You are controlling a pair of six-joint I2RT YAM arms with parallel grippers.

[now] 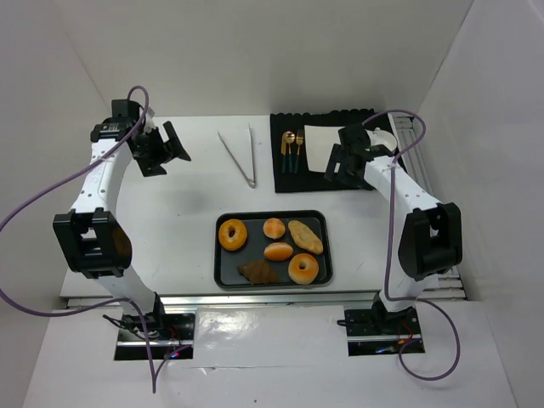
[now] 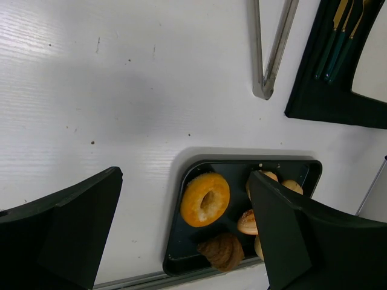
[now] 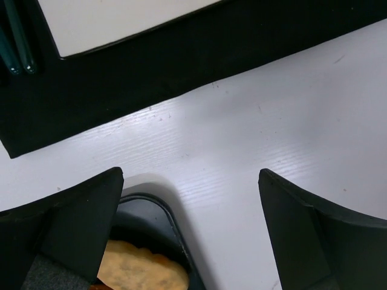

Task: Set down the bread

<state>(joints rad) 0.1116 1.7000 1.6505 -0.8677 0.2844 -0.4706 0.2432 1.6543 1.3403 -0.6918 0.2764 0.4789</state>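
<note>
Two glossy golden-orange ring breads lie on a black tray (image 1: 223, 274): one (image 1: 233, 235) at its far left, one (image 1: 303, 269) at its near right. The left one also shows in the left wrist view (image 2: 205, 199). My left gripper (image 1: 167, 146) is open and empty, raised over the far left of the table, well away from the tray. My right gripper (image 1: 338, 163) is open and empty above the near edge of the black mat (image 1: 285, 178). In the right wrist view the tray's corner (image 3: 158, 208) and a flat oval bread (image 3: 142, 272) show.
The tray also holds two round buns (image 1: 274, 228), a long flat bread (image 1: 305, 236) and a brown croissant (image 1: 257, 272). Metal tongs (image 1: 240, 156) lie behind the tray. The mat carries a white plate (image 1: 321, 146) and cutlery (image 1: 292, 150). White walls enclose the table.
</note>
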